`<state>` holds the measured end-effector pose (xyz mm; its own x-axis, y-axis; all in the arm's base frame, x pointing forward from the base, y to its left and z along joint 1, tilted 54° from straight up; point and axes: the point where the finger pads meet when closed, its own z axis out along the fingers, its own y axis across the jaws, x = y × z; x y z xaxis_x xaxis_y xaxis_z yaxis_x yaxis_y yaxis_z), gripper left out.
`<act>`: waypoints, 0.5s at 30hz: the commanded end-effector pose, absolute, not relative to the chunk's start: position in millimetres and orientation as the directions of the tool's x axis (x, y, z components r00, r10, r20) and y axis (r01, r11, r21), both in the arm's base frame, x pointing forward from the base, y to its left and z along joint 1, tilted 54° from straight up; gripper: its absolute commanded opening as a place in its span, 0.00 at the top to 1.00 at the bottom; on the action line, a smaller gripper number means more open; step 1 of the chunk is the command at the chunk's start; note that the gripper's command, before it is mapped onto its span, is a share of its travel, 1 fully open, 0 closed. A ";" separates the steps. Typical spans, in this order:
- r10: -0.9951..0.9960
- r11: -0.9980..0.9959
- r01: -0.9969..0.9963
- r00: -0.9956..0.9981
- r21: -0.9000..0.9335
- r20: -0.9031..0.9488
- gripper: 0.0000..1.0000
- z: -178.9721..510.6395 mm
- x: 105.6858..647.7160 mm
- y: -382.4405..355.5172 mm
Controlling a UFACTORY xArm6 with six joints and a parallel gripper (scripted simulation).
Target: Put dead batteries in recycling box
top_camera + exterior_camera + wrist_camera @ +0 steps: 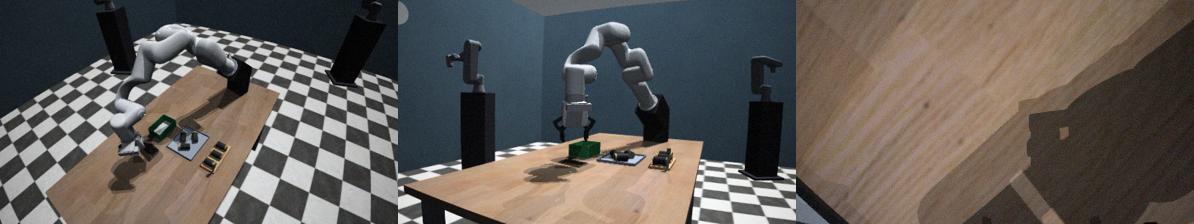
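Note:
My gripper is open and empty, pointing down above the table beside the green box. The green recycling box stands upright; its floor looks pale, and no battery is visible inside. Three dark batteries lie on the blue-grey tray: a left one, a right one and a front one. The yellow holder carries three more: a back one, a middle one and a front one. I cannot make out whether the bulb is lit.
The wooden table bears the box, tray and holder in a row, with the holder nearest the right edge. The arm's base stands at the back. The wrist view shows mostly wood and the arm's shadow, with a dark-rimmed pale corner at lower left.

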<state>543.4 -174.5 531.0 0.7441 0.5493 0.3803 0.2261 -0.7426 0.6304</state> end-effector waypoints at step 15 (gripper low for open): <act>0.550 -0.742 0.223 0.742 0.633 0.383 0.00 555.1 516.8 -162.1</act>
<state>521.5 -164.4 549.6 0.7434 0.5496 0.3811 0.2253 -0.7423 0.6310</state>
